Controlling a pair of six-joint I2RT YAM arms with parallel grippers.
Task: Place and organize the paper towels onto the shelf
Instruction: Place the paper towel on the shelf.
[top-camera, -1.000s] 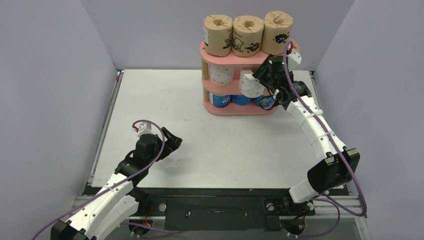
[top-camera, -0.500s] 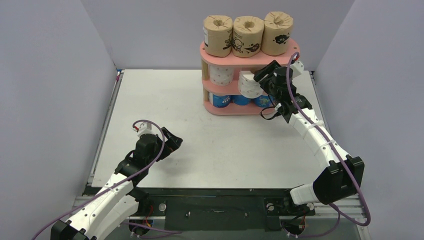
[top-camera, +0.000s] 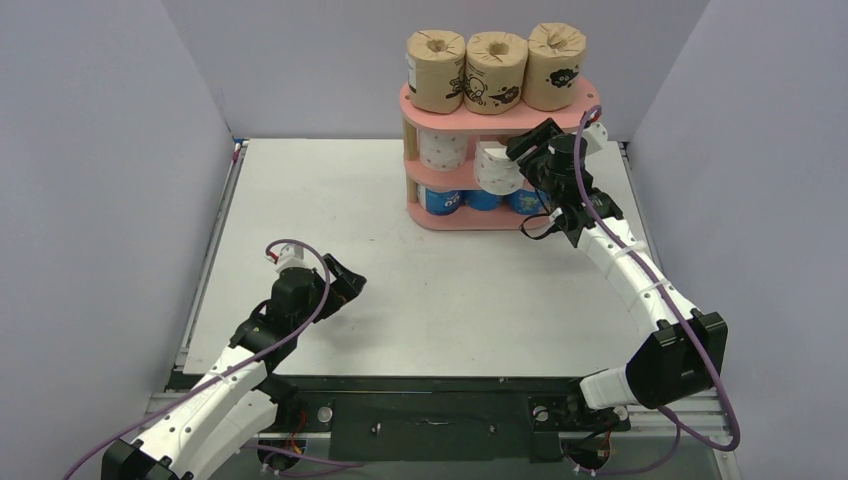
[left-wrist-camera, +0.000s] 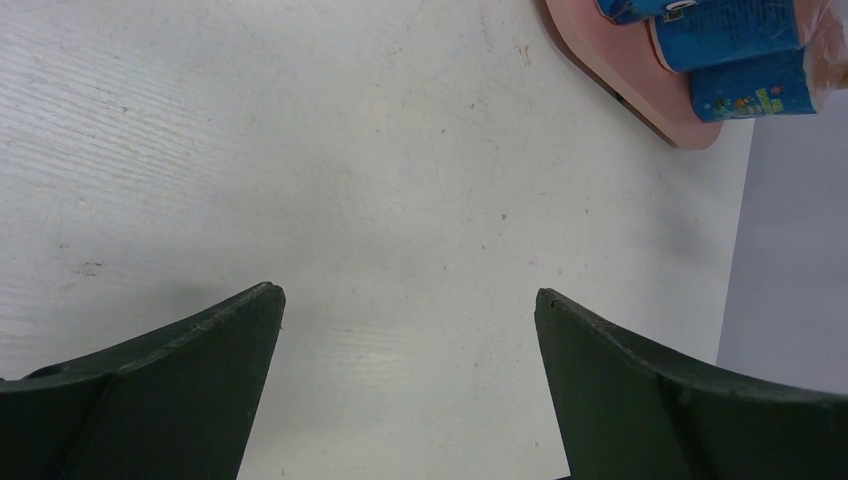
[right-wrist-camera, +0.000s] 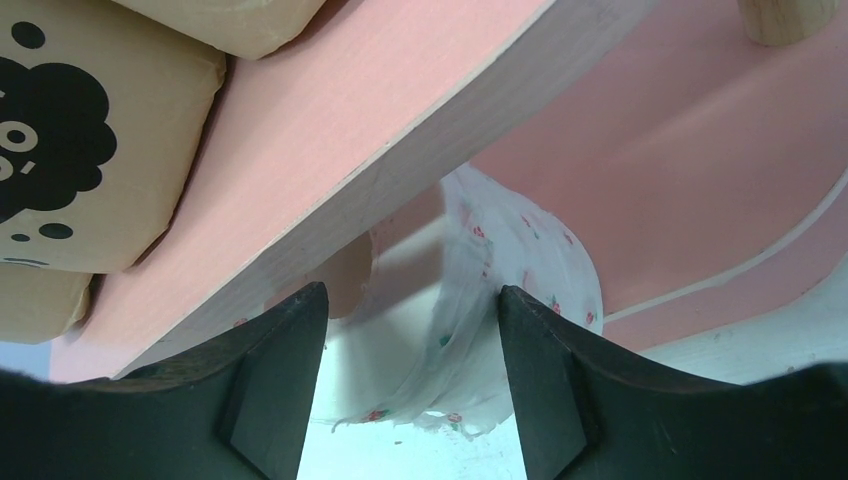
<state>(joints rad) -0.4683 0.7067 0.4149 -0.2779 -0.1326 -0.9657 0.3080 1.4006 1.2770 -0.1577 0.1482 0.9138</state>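
At the lower left, the left gripper (top-camera: 342, 281) is held low over the table (top-camera: 330, 200). Its jaws are spread wide with nothing between them. In its wrist view only bare tabletop is seen between the two dark fingers (left-wrist-camera: 180, 370).

Farther right, at the back of the table, the shelf (top-camera: 470, 122) is stood with its long side facing the arms. Three brown rolls (top-camera: 496, 70) are lined up upright on the top board. On the middle board a standing white roll (top-camera: 441, 148) is placed at the left end. On the bottom board three blue rolls (top-camera: 483, 200) are set side by side.

Just right of the standing white roll, a tilted white roll (top-camera: 496, 168) is kept at the front of the middle tier. It is reached from the right by the right gripper (top-camera: 514, 163). In the right wrist view its dotted wrapper (right-wrist-camera: 520, 250) is seen beyond the two part-open fingers (right-wrist-camera: 560, 380), under the edge of the pink top board. Whether its lower end is resting on the middle board cannot be told with certainty, as that part is hidden.
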